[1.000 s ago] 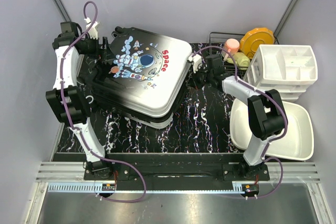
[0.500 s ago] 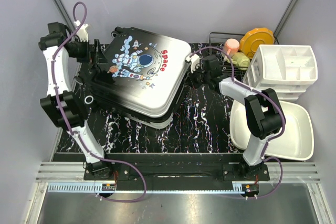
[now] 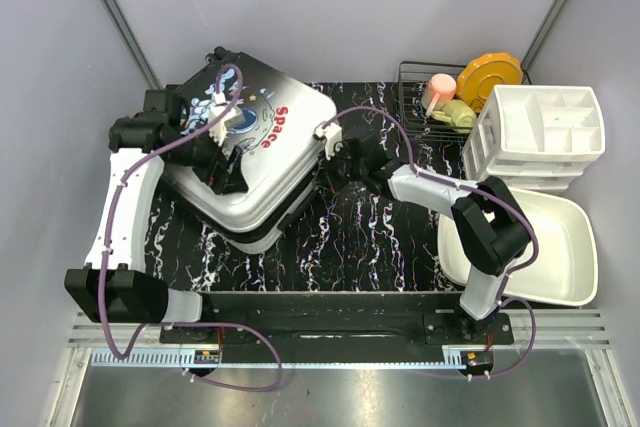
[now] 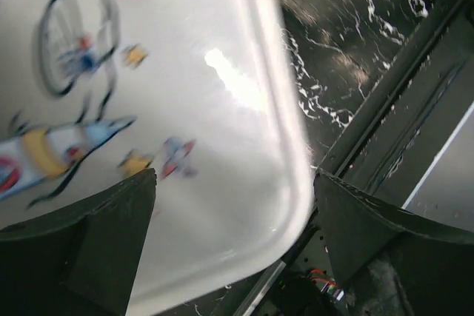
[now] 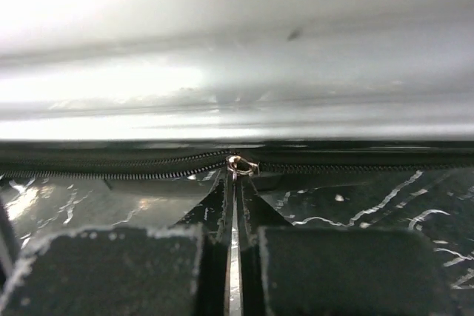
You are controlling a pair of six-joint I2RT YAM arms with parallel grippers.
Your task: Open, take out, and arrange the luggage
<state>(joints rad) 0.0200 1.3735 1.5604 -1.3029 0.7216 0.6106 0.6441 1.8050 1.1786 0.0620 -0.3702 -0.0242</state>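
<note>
The left fingers (image 4: 89, 249) are spread wide above the printed shell of the luggage (image 3: 265, 172), gripping nothing; whether they touch it I cannot tell. The luggage lies lid-down-shut on the left half of the desk (image 3: 370, 232), turned askew; at its right side the right fingers (image 5: 111, 271) are pressed together, apparently pinching the small metal zip pull (image 5: 241, 163) on the zipper line. The opening step looks to be in hand; how much is unzipped cannot be told. Next, I judge, the pull must be drawn steadily along the seam and round the corner, with the left arm steadying the shell against sliding.
</note>
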